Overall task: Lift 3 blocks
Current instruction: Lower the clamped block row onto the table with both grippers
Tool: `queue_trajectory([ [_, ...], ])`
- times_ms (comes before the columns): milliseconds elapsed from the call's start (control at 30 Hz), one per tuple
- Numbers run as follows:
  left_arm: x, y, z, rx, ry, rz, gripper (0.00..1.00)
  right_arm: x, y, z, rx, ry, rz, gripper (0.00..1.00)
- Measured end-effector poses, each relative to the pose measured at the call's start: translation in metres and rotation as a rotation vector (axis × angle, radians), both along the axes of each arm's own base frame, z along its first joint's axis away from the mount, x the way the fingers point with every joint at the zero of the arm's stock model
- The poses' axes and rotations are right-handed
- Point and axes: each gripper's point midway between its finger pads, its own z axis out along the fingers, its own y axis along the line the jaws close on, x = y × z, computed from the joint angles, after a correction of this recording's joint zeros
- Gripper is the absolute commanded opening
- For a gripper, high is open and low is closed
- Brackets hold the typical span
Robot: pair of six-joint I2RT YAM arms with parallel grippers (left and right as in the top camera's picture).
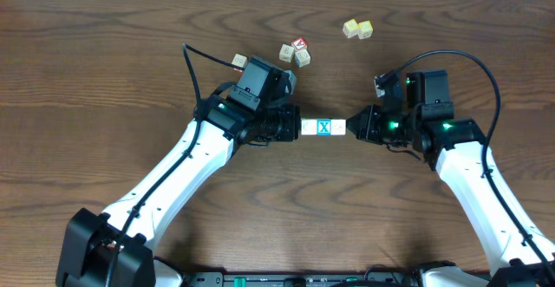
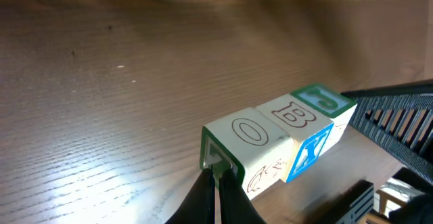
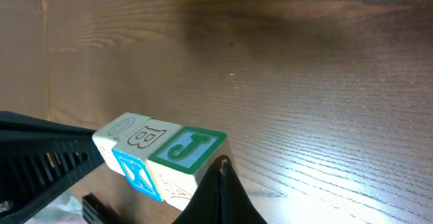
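Wooden, light and stiff, the three blocks [image 1: 323, 128] form a row well above the table [image 1: 104, 79], pinched endwise: left jaws shut against the O block [image 2: 250, 132], right jaws shut against the J block [image 3: 188, 146]. We judge smooth faces slip easily; push squarely through the centres.

Looks like a robotics lab bench: white left arm [image 1: 173, 172] and right arm [image 1: 479, 176] at a dark wood-grain table [image 1: 87, 53], black cables [image 1: 192, 68] looping off, toy blocks [image 1: 296, 53] scattered about.
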Motion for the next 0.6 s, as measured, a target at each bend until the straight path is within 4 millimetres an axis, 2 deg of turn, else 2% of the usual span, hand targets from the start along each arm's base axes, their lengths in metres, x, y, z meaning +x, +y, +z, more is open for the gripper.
queue_trajectory([
  [233,0.002,0.002,-0.003,0.007,0.007,0.012,0.07,0.000,0.002,-0.003,-0.031,-0.001,-0.005,0.01],
  [467,0.004,0.001,-0.025,0.034,0.055,0.019,0.07,0.000,0.002,-0.003,-0.028,-0.002,-0.007,0.01],
  [600,0.005,0.001,-0.028,0.041,0.058,0.022,0.07,0.000,0.003,-0.003,-0.022,0.004,-0.005,0.01],
])
